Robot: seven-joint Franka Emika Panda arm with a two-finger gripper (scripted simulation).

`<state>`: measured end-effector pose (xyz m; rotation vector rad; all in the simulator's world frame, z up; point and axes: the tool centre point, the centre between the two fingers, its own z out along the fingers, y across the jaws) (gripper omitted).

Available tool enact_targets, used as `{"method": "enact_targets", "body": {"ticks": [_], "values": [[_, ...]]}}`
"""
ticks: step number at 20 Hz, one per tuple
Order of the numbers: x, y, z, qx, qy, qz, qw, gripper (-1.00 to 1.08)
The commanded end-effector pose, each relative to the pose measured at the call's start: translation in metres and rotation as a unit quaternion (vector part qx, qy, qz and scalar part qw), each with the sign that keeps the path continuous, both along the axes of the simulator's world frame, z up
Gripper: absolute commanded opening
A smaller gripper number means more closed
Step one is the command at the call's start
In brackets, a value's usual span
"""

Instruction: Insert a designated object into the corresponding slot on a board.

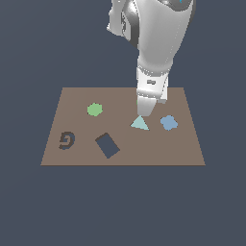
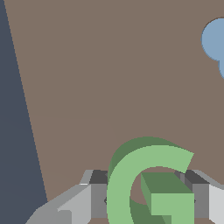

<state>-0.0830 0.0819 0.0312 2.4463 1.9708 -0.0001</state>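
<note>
Gripper (image 2: 148, 197) fingers closed on green G piece (image 2: 144, 183), its lower part cut off by frame edge; exterior view hides it behind the arm above the board (image 1: 77, 98).

— What surrounds the scene in the exterior view?

— A flat, dark slate-blue backdrop (image 1: 29, 206), uniform on every side. No walls, floor seams, furniture or windows can be told apart.

— And the light?

— Even and soft, with no strong cast shadows on the backdrop.

— Does the wrist view add anything?

— Only a strip of the same dark blue (image 2: 15, 144) along one edge, plain and textureless.
</note>
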Motion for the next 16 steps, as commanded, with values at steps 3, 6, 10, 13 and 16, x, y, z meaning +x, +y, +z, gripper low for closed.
{"method": "enact_targets", "body": {"ticks": [3,6,10,13,16], "values": [[0.0,0.0,0.002,0.0,0.0,0.0,1.0,-1.0],[0.002,0.0,0.002,0.0,0.0,-0.004,1.0,-1.0],[0.01,-0.003,0.002,0.0,0.0,-0.021,0.9998,-1.0],[0.02,-0.008,0.003,0.0,0.0,-0.044,0.999,-1.0],[0.033,-0.014,0.003,0.0,0.0,-0.074,0.9972,-1.0]]}}
